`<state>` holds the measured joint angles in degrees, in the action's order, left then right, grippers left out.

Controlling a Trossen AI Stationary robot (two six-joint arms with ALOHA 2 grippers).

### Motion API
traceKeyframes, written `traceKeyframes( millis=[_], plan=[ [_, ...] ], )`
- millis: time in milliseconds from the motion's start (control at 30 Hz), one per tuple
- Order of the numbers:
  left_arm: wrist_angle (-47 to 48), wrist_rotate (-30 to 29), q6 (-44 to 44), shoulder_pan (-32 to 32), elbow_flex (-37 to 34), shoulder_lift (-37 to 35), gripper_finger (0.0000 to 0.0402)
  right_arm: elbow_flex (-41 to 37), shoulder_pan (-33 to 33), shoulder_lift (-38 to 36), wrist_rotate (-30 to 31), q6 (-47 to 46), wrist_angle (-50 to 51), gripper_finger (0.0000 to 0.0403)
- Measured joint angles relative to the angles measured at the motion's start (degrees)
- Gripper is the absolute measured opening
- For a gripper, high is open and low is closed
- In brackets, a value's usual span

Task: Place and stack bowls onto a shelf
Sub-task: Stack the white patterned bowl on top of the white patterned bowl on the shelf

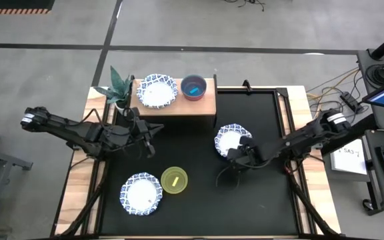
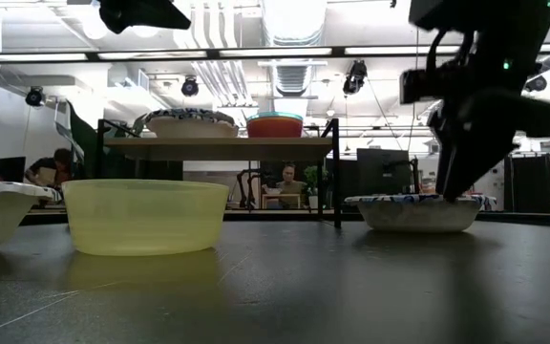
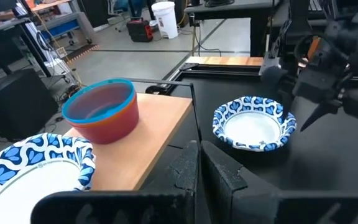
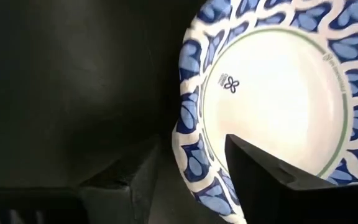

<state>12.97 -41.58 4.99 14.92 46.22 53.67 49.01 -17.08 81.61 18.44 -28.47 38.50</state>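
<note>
Black tabletop mat [image 1: 199, 193]: right gripper [image 4: 191, 168] spread wide, straddling rim of blue-rimmed bowl [image 1: 233, 140] right of centre. Left gripper [image 1: 151, 137] in front of shelf [image 1: 205, 105], fingers nearly closed, empty. Shelf holds patterned bowl [image 1: 157, 91], stacked small bowls [image 1: 193, 87].

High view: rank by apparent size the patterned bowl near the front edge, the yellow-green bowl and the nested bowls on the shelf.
1. Patterned bowl, largest.
2. Yellow-green bowl, clearly smaller.
3. Nested bowls, slightly smaller than the yellow-green one; the gap is small, and they sit raised on the shelf, so this last ranking is unsure.
</note>
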Motion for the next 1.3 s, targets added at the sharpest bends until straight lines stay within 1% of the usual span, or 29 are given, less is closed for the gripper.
traceKeyframes(
  millis=[133, 367, 400, 567, 733, 867, 1000, 1167, 1300],
  plan=[
    [0.49, 0.01, -0.01, 0.0, 0.0, -0.04, 0.0, 0.0, 0.15, 2.47, -0.07, -0.04, -0.04, 0.0136],
    [0.52, 0.02, -0.01, 0.0, -0.02, -0.02, 0.0, 0.0, 0.24, 3.47, -0.38, 0.26, 0.15, 0.0026],
    [0.52, 0.01, -0.02, 0.0, -0.08, -0.02, 0.0, 0.0, 0.24, 3.16, -0.42, 0.28, 0.22, 0.0019],
    [0.54, 0.02, -0.02, 0.0, -0.13, -0.04, 0.0, 1.25, 0.23, -0.05, -4.23, 0.22, 0.88, 0.0014],
    [1.05, 0.01, -0.15, 0.0, -0.14, -0.12, 0.0, 5.63, 0.13, -4.55, -6.24, 1.87, 1.18, 0.0013],
    [2.19, -0.1, -0.32, 0.0, -0.15, -0.71, 0.0, 10.48, 0.1, -7.42, -5.95, 6.15, 1.06, 0.0012],
    [5.93, -3.54, 1.54, 0.24, -0.28, -2.88, 0.0, 16.38, 0.09, -7.38, -4.92, 13.73, 1.05, 0.0012],
    [6.12, -4.48, 2.48, 1.02, -2.32, -8.0, 0.0, 24.46, 0.23, -4.2, -0.16, 27.04, -0.23, 0.0012],
    [5.65, -4.56, 3.45, 1.2, -3.88, -13.18, 0.0, 30.87, 1.56, -0.19, 7.19, 38.88, -0.69, 0.0012]
  ],
)
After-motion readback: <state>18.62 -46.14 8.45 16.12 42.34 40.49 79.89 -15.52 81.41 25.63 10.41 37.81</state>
